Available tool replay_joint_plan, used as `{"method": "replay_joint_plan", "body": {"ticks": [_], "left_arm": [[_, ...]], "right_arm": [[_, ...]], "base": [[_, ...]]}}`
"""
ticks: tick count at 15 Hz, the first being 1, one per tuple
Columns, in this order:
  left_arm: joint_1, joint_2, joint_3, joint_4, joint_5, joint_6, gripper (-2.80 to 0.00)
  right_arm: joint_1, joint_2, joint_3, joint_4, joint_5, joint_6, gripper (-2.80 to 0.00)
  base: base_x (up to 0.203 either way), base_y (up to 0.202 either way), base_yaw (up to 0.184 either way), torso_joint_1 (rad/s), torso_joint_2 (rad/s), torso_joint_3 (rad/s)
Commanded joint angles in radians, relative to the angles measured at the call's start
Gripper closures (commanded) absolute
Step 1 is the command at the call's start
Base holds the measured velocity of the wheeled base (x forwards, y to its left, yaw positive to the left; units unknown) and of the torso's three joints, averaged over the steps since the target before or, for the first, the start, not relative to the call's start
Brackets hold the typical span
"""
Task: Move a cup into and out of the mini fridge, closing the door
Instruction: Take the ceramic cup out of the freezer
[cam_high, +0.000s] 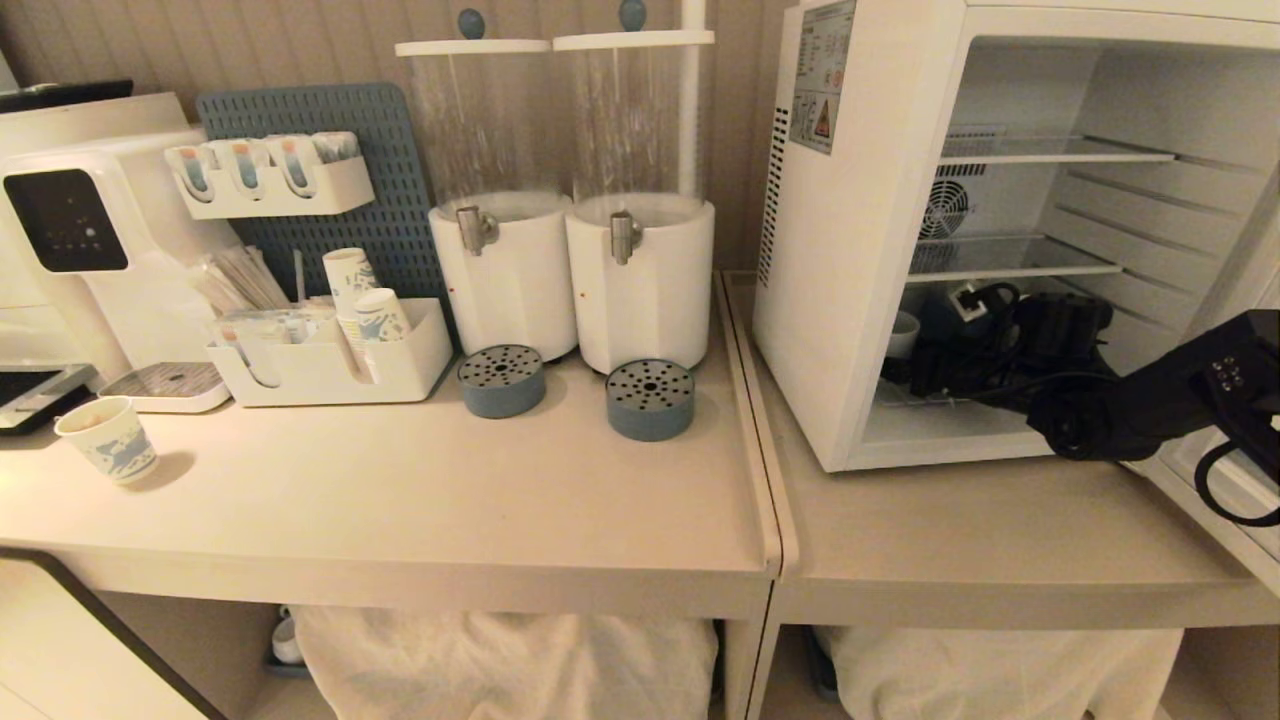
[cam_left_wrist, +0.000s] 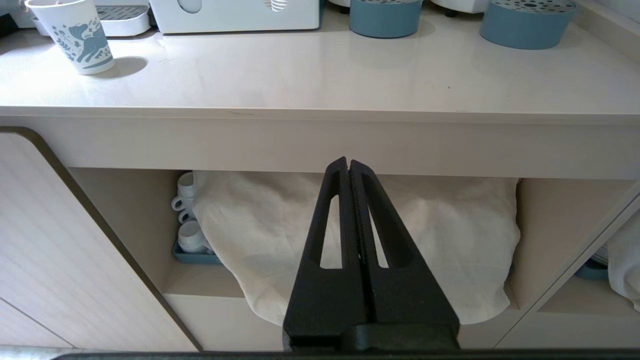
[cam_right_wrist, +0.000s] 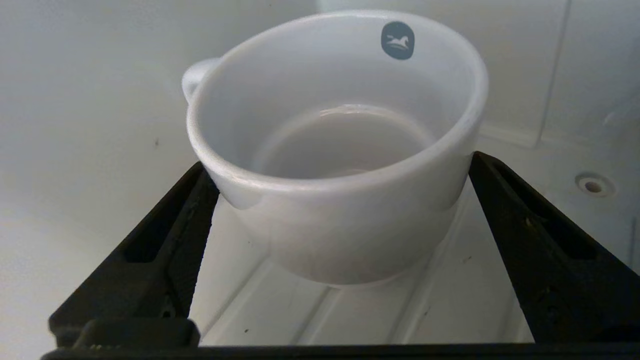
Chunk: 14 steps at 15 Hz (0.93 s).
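The mini fridge (cam_high: 860, 250) stands on the right counter with its door (cam_high: 1225, 490) swung open at the far right. The small white cup (cam_right_wrist: 340, 150) sits upright on the fridge floor, its handle turned away; in the head view the cup (cam_high: 903, 333) shows low at the left of the compartment. My right gripper (cam_right_wrist: 340, 165) reaches into the fridge and stands open, one finger (cam_right_wrist: 175, 240) on each side of the cup's body. In the head view the right gripper (cam_high: 915, 365) is a dark mass beside the cup. My left gripper (cam_left_wrist: 348, 162) hangs shut and empty below the counter's front edge.
Two white drink dispensers (cam_high: 640, 280) with blue drip trays (cam_high: 650, 400) stand left of the fridge. A patterned paper cup (cam_high: 108, 438) sits far left, by an organiser (cam_high: 330, 365) and a water machine (cam_high: 80, 230). White cloth (cam_left_wrist: 360, 240) covers the shelf below.
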Motion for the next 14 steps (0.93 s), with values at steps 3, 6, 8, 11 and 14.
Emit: {"method": "replay_joint_plan", "body": {"ticks": [3, 6, 8, 11, 14], "left_arm": [[0.0, 0.001, 0.0, 0.0, 0.0, -0.001, 0.0], [0.0, 0.001, 0.0, 0.0, 0.0, 0.0, 0.0], [0.0, 0.001, 0.0, 0.0, 0.0, 0.0, 0.0], [0.0, 0.001, 0.0, 0.0, 0.0, 0.0, 0.0], [0.0, 0.001, 0.0, 0.0, 0.0, 0.0, 0.0]], "right_arm": [[0.0, 0.022, -0.023, -0.003, 0.005, -0.001, -2.8], [0.002, 0.039, -0.04, 0.004, 0.003, -0.001, -2.8], [0.002, 0.048, -0.048, 0.01, 0.0, -0.001, -2.8], [0.003, 0.056, -0.06, 0.026, -0.017, -0.005, -2.8], [0.003, 0.056, -0.057, 0.026, -0.017, -0.005, 0.0]], "base": [[0.0, 0.0, 0.0, 0.0, 0.0, 0.0], [0.0, 0.0, 0.0, 0.0, 0.0, 0.0], [0.0, 0.0, 0.0, 0.0, 0.0, 0.0], [0.0, 0.0, 0.0, 0.0, 0.0, 0.0], [0.0, 0.0, 0.0, 0.0, 0.0, 0.0]]}}
